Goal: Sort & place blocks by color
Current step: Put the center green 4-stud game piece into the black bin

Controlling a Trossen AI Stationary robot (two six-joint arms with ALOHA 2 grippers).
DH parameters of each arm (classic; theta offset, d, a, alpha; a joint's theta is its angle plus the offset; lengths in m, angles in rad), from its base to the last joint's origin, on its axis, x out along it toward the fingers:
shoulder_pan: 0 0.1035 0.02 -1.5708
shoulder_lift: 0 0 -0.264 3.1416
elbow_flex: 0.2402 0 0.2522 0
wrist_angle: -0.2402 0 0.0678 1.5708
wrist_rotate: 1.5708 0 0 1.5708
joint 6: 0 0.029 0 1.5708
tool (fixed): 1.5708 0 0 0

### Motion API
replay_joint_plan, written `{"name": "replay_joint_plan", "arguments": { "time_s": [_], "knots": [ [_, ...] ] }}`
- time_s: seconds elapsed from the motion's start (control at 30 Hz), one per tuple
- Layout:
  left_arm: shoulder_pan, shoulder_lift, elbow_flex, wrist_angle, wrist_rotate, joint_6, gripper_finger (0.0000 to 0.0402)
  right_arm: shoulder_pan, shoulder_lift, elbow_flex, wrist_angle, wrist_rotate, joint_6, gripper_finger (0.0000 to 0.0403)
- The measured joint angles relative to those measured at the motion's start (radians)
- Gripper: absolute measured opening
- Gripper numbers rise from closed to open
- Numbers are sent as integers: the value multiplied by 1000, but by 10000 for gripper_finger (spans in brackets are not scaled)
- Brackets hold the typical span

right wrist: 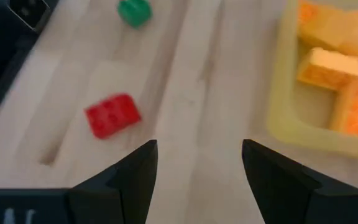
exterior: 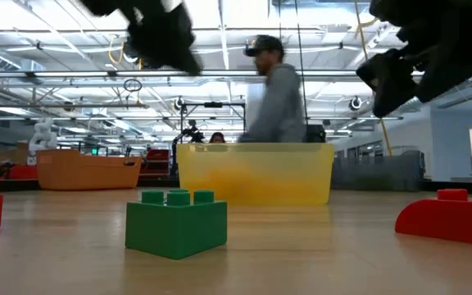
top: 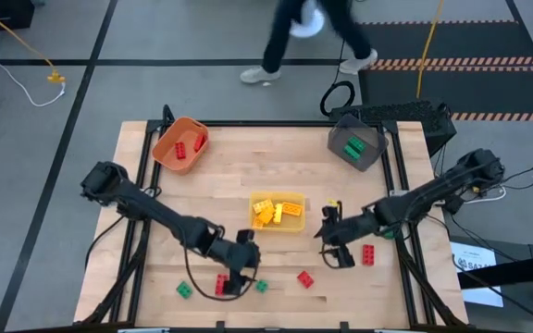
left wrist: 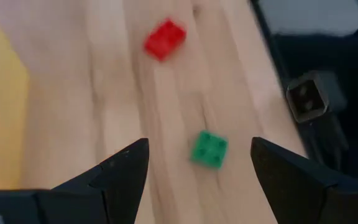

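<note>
The left gripper [left wrist: 197, 171] hangs over the green block [left wrist: 209, 149] near the tabletop's [top: 220, 176] front edge, jaws wide and empty. It should come down centred. The right gripper [right wrist: 199, 168] moves beside the yellow bin [top: 290, 225], jaws open.

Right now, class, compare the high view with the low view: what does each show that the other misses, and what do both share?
Only the high view shows the dark grey bin holding green blocks, the red blocks inside the orange bin, and the yellow blocks in the yellow bin.

Only the low view shows the room's ceiling lights and the studs of the green block up close.

Both show the orange bin, yellow bin, loose red blocks, and a person walking behind.
</note>
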Motion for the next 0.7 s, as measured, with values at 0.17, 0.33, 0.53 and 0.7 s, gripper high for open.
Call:
{"name": "replay_joint_plan", "arguments": {
  "time_s": [0.17, 0.33, 0.53, 0.7],
  "knots": [
    [-43, 75, -2, 61, -1, -28, 282, 89, 51, 0, 136, 40, 29, 226],
    [-81, 140, -1, 143, -3, 4, 282, 145, 79, 1, 225, 91, 36, 226],
    [-87, 213, 47, 93, -24, 6, 282, 176, 116, 0, 255, 116, 36, 226],
    [-75, 278, 75, 84, -54, 73, 282, 177, 134, -1, 259, 117, 36, 226]
  ]
}}
